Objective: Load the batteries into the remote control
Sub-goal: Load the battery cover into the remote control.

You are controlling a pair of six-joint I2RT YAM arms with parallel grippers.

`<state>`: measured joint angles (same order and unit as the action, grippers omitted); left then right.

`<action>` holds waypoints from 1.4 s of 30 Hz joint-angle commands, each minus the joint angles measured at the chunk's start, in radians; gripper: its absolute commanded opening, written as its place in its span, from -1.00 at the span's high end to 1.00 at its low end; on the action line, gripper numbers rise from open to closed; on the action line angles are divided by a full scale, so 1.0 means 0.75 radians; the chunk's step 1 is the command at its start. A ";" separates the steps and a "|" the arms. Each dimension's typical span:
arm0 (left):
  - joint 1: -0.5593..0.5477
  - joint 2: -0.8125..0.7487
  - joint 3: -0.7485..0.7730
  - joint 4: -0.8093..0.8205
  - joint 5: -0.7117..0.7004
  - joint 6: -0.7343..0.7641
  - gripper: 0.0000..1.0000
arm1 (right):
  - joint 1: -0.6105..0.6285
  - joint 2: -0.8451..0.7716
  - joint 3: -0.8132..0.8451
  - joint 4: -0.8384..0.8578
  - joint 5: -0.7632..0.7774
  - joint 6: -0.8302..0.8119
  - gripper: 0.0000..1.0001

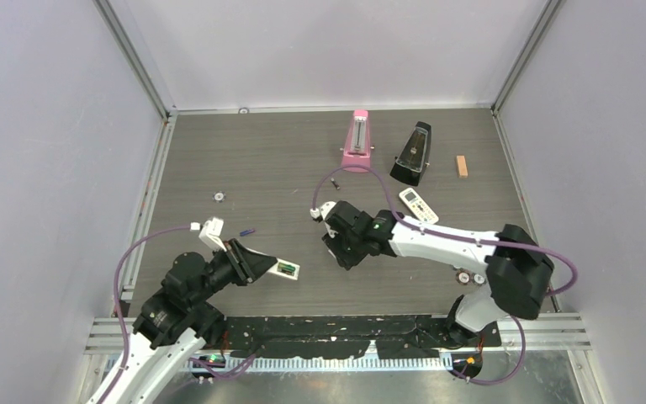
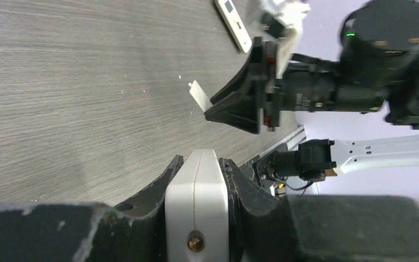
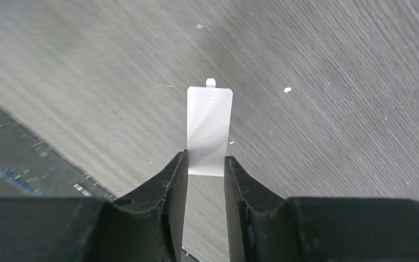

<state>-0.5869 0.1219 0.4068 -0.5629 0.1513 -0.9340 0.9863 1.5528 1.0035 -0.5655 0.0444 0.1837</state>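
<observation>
While each arm gripped a part, two batteries lay loose on the table (image 1: 219, 151).
Left gripper (image 1: 262, 264) was clamped on the remote control (image 1: 285, 269), held above the wood with its open end outward. A bluish-purple battery (image 1: 247, 231) lay just beyond it. Right gripper (image 3: 206, 158) pinched a thin white plate (image 3: 209, 123), and a dark battery (image 1: 335, 183) lay farther back, near the pink metronome (image 1: 357, 141).
</observation>
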 commanded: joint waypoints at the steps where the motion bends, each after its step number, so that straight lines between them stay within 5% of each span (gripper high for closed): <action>1: -0.001 0.066 -0.007 0.183 0.117 0.056 1.00 | 0.072 -0.183 0.000 0.014 -0.117 -0.107 0.45; 14: 0.001 0.212 -0.006 0.276 0.226 0.154 1.00 | 0.381 -0.333 0.140 -0.113 0.039 -0.226 0.45; 42: -0.001 0.281 0.011 0.276 0.317 0.148 1.00 | 0.486 -0.099 0.379 -0.091 0.096 -0.208 0.45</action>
<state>-0.5869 0.3340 0.3801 -0.3939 0.3630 -0.8307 1.3464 1.4796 1.2381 -0.6601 0.0956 0.0311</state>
